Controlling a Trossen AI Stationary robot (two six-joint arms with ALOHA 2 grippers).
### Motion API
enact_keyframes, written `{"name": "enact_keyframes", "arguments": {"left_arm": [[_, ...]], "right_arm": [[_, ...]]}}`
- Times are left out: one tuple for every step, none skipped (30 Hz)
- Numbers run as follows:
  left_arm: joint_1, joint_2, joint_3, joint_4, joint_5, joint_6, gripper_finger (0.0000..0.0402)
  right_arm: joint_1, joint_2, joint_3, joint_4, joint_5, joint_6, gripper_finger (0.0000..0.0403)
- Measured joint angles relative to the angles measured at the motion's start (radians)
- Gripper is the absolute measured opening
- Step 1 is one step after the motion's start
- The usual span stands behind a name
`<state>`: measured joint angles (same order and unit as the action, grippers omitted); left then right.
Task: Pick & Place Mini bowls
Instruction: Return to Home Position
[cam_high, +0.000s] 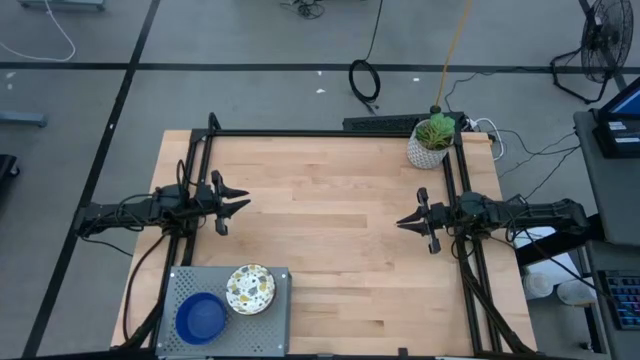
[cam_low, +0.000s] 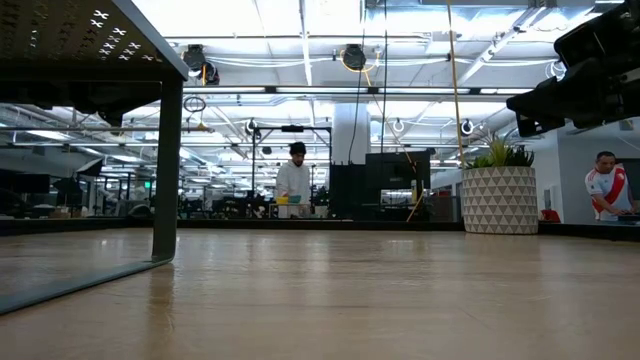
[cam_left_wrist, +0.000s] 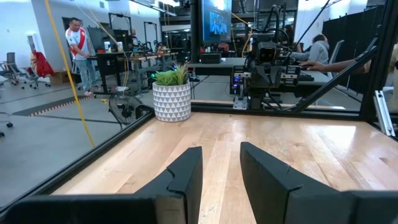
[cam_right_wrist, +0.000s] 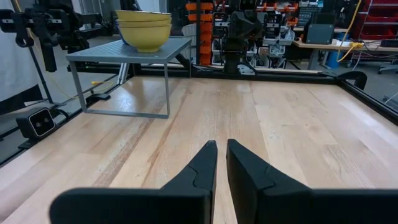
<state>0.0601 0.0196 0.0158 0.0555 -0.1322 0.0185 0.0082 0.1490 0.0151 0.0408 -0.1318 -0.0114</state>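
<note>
A white patterned pot (cam_high: 430, 145) with a green plant was set at a far corner of a light wooden table (cam_high: 330, 250). A grey perforated metal shelf (cam_high: 180, 282) was placed at the corner diagonally opposite the pot. On the grey floor just beyond the pot, a coil of black cable (cam_high: 363, 80) was laid. A fan (cam_high: 603, 50) was stood farther off. Two people were seen in the room behind the pot: a person in white (cam_low: 294, 180) and a person in a red and white shirt (cam_low: 606, 188).
</note>
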Motion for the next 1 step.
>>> {"name": "enact_keyframes", "arguments": {"left_arm": [[0.000, 0.000, 0.000, 0.000, 0.000, 0.000, 0.0113]], "right_arm": [[0.000, 0.000, 0.000, 0.000, 0.000, 0.000, 0.0023]]}}
